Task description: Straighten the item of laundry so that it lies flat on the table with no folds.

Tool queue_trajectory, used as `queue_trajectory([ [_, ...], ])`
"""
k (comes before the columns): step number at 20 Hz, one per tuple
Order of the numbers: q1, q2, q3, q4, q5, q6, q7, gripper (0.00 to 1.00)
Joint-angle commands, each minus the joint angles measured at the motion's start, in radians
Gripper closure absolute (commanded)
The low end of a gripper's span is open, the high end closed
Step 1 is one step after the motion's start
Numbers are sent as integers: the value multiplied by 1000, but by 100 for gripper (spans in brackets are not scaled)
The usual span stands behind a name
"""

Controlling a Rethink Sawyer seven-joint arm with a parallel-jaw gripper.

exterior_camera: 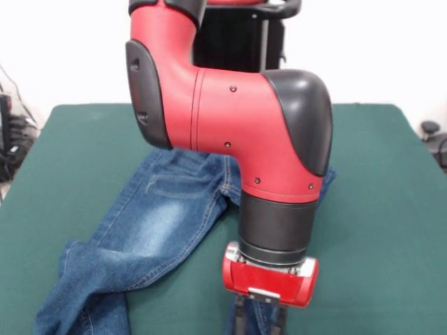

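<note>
Table: we see a wide dark green table (391, 209) with rounded far corners, filling most of the front view.
Arm: we see the red and black robot arm (230, 118) coming down from above over the middle of the table, its large elbow joint hiding part of the cloth behind it.
Jeans: we find the blue denim jeans (154, 223) lying on the table left of centre and under the arm. One leg runs down toward the lower left; its faded pale thigh patch faces up. Near the bottom left the leg bends and the hem end is folded over itself. A strip of denim also shows at the arm's right side, and a little more below the wrist, at the bottom edge.
Wrist: we see a black cuff and a red housing at the arm's end, low in the picture.
Gripper: we see the dark gripper (260, 317) cut off by the bottom edge; its fingers are spread apart.
</note>
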Motion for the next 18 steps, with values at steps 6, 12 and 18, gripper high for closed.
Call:
queue_trajectory([
  [6,56,42,40,-31,8,129,73,0],
  [12,53,49,53,-41,47,196,101,0],
  [18,51,-3,52,16,42,190,104,0],
])
